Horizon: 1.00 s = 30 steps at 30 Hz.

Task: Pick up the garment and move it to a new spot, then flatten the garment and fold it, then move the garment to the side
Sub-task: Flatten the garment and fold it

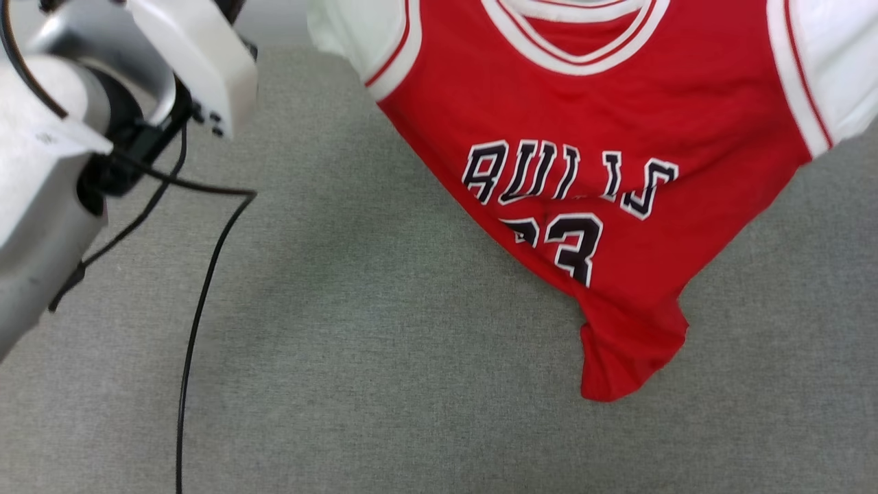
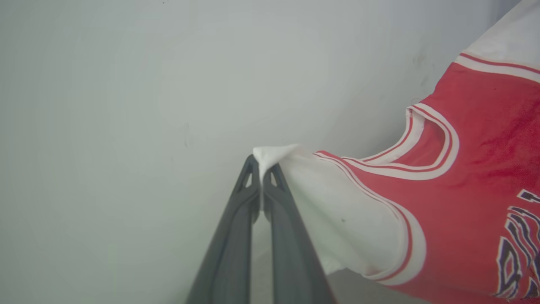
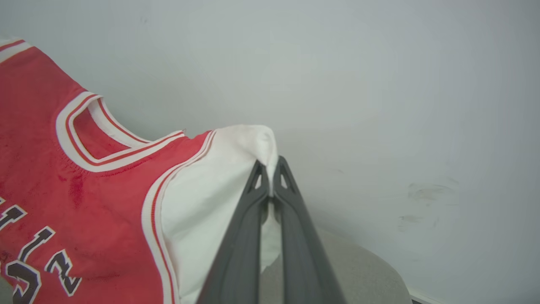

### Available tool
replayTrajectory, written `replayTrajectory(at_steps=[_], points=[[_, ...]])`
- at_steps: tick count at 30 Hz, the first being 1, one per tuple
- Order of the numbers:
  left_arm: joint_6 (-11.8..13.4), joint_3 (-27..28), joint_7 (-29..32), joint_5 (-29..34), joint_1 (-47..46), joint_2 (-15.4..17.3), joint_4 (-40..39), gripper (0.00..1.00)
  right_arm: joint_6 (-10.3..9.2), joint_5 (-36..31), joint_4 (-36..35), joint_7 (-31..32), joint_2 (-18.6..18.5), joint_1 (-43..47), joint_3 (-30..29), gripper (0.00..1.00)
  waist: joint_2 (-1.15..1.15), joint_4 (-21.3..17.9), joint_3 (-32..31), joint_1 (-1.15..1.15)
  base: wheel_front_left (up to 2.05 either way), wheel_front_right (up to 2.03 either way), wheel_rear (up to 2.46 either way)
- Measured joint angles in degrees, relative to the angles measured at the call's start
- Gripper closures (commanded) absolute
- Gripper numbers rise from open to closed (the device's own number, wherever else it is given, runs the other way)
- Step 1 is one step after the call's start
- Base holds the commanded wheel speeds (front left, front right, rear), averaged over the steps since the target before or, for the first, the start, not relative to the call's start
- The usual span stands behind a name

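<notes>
Head view: holds red Bulls jersey (image 1: 590,137) aloft over grey bench (image 1: 377,343), hem sagging low. Pinches white sleeve tips (image 2: 276,154) with left hand (image 2: 262,166) and right hand (image 3: 271,169). Soft, light, floppy; best gripped at shoulders.

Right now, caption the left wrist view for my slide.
The left gripper shut on the white sleeve tip of the garment, its red body spreading rightward before a pale wall.

Grey woven fabric surface (image 1: 384,357) underneath, kinda felt-like, with a rounded corner over on one side. Behind it is a plain pale grey wall (image 2: 126,84) with a few faint scuffs (image 3: 426,194). Lighting's soft and even.
</notes>
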Motion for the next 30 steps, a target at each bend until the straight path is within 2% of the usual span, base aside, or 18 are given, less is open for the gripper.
replayTrajectory(at_steps=[7, 13, 21, 30], points=[[-1.55, 0.49, 0.38, 3.19, -9.89, -2.81, 2.99, 1.00, 0.00, -4.92, 1.92, 0.99, 1.51, -12.28, 1.08, 1.00, 0.00, -0.70, 4.26, 0.00, 0.00, 0.00, 0.00], [-3.22, 1.91, 0.49, 6.22, -21.18, -4.82, 8.86, 1.00, 0.00, -9.36, 8.04, 0.43, 3.50, -26.66, 3.69, 1.00, 0.00, -1.40, 9.60, 0.01, 0.00, 0.00, 0.00], [-5.22, 3.67, -2.72, 9.10, -36.93, -9.54, 18.51, 1.00, 0.01, -12.15, 16.62, -2.19, 6.43, -45.02, 5.04, 1.00, 0.00, -2.41, 16.26, 0.01, 0.00, 0.00, 0.00], [-6.57, 4.89, -7.00, 10.88, -47.64, -11.01, 26.92, 1.00, 0.00, -13.07, 26.96, -5.57, 9.05, -60.62, 10.53, 1.00, 0.00, -3.61, 19.75, 0.01, 0.00, 0.00, 0.00]])
